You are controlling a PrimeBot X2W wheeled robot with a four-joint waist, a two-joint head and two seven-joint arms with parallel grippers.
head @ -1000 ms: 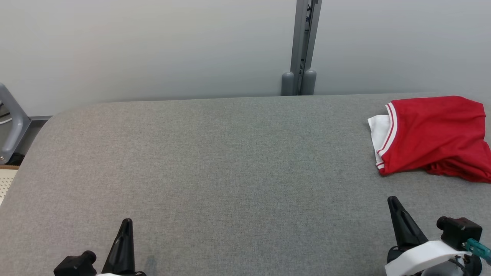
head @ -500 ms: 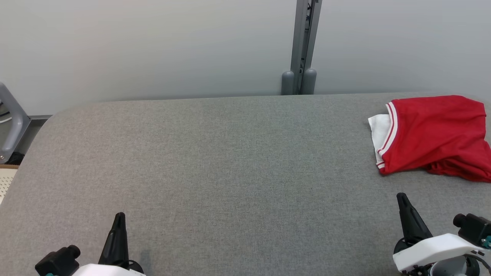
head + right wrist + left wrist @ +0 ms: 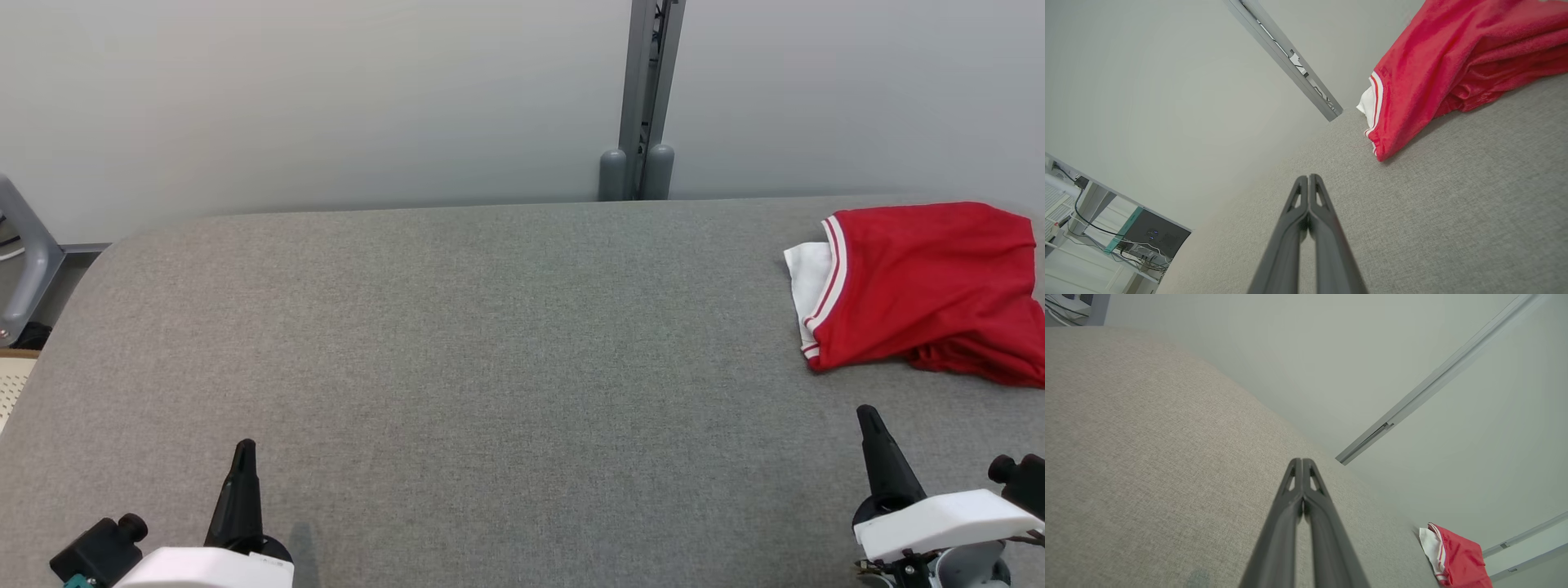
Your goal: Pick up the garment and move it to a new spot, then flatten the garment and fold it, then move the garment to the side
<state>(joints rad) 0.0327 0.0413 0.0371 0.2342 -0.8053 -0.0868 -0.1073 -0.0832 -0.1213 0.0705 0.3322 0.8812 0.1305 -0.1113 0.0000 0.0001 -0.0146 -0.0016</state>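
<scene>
We are seeing the garment glowing bright red at the far right. A plain white piece is peeking out on its left side, and a band of thin red and white stripes is running along that edge. The table under it is showing a mottled mid-grey weave. The wall beyond is reading as plain pale grey, and the post dividing it is showing a darker, bluish grey. Near us, the left gripper and the right gripper are both showing matte black above white wrist shells.

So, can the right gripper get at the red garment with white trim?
Probably yes: only bare grey fabric surface lies between the shut right gripper and the red garment. It must open.
</scene>
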